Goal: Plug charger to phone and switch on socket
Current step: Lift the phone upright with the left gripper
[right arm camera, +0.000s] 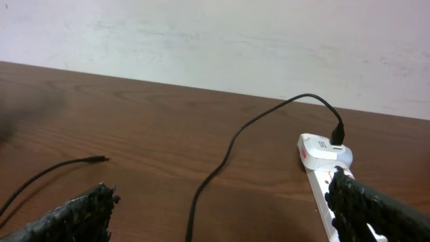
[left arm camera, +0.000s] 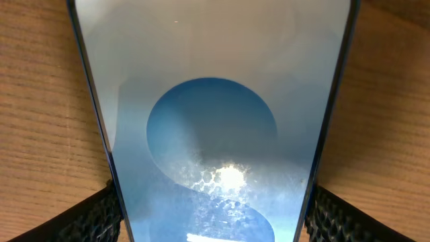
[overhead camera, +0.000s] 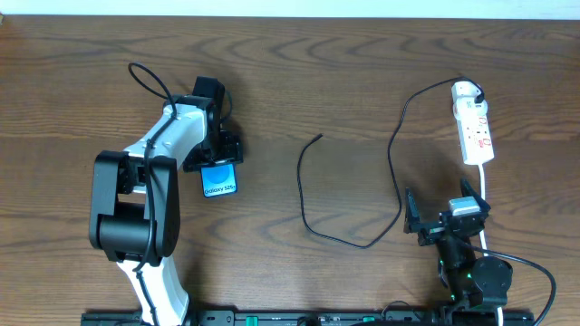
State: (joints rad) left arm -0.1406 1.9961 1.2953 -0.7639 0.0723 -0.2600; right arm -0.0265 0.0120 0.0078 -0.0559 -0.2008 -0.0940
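Observation:
The phone (overhead camera: 219,179) lies on the left of the table, blue screen up, and fills the left wrist view (left arm camera: 211,101). My left gripper (overhead camera: 217,154) is over its far end, with both finger pads (left arm camera: 211,222) against its long edges. The charger cable (overhead camera: 304,186) loops across the middle of the table. Its plug tip (overhead camera: 319,137) lies free, and its other end is plugged into the socket (overhead camera: 474,122) at the far right. My right gripper (overhead camera: 444,217) is open and empty near the front right. Its view shows the cable (right arm camera: 228,148), the tip (right arm camera: 101,159) and the socket (right arm camera: 322,151).
The socket's thick white cord (overhead camera: 485,195) runs toward the front beside my right arm. A robot cable (overhead camera: 149,80) arcs behind my left arm. A pale wall (right arm camera: 215,40) stands beyond the table's far edge.

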